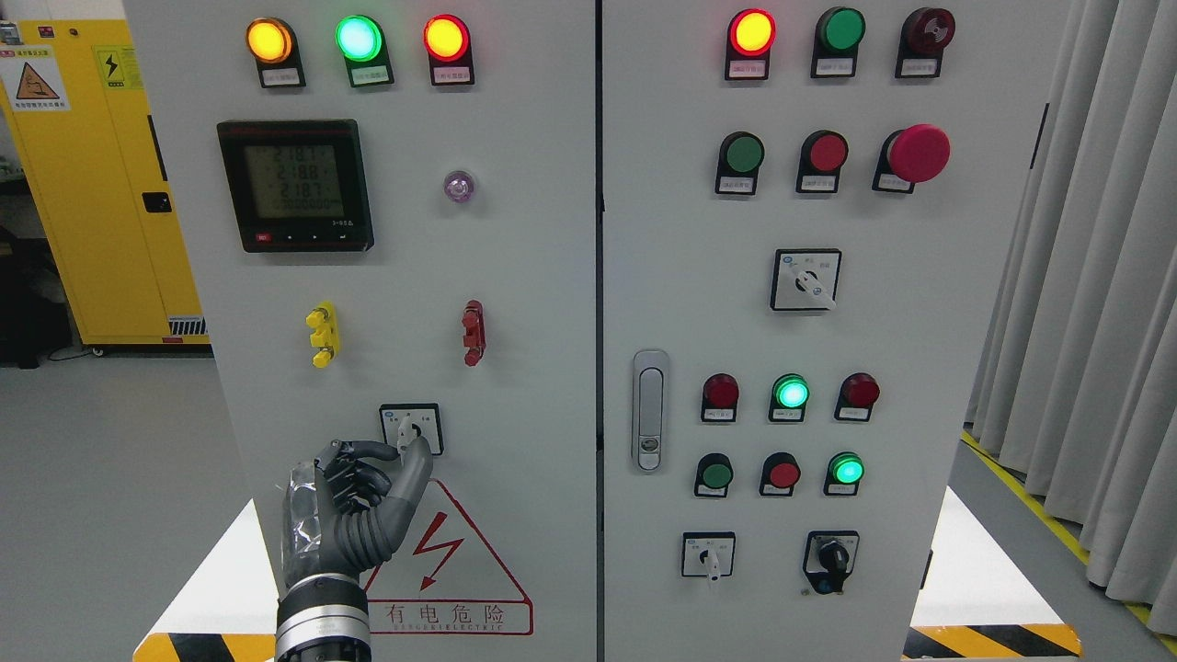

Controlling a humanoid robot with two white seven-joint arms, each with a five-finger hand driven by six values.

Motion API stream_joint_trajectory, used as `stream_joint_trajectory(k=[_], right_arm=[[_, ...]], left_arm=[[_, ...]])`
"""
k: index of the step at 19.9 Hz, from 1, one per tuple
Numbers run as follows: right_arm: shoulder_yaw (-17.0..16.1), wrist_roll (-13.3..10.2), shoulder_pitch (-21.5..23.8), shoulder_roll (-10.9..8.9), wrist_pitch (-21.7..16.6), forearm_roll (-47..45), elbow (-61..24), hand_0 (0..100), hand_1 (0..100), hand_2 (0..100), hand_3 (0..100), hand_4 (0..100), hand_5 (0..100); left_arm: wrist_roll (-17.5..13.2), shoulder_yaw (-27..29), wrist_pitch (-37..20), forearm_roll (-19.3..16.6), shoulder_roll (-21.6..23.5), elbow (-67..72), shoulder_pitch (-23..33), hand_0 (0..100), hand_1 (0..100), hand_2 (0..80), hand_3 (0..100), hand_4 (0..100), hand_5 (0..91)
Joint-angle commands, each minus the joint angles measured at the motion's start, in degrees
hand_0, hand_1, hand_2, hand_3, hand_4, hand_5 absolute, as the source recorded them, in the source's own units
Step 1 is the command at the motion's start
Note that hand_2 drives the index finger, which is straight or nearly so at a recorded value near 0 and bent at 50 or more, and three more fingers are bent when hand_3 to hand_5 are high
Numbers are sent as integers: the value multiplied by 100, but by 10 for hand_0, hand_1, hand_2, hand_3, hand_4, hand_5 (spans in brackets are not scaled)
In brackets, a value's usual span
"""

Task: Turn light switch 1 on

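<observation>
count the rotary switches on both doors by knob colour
white-knob switches: 3, namely the left-door switch, gripped by the left hand, and two on the right door
black-knob switch: 1
total: 4

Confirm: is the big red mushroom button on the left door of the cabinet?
No. The red mushroom button sits on the right door, upper right, while the left robot hand is at the rotary switch on the left door.
</observation>
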Motion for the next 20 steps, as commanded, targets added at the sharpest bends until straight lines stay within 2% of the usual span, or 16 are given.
stream_joint_trajectory(k=[1, 20], right_arm=[[0, 4, 0, 0, 5, -167, 0, 0, 500, 40, 0, 0, 0], [0, 4, 0, 0, 5, -167, 0, 0, 500, 40, 0, 0, 0]], left_arm=[[4, -26, 41, -14, -18, 62, -27, 211, 691, 566, 878, 902, 836], [4, -26, 41, -32, -18, 149, -89, 267, 673, 585, 881, 904, 837]])
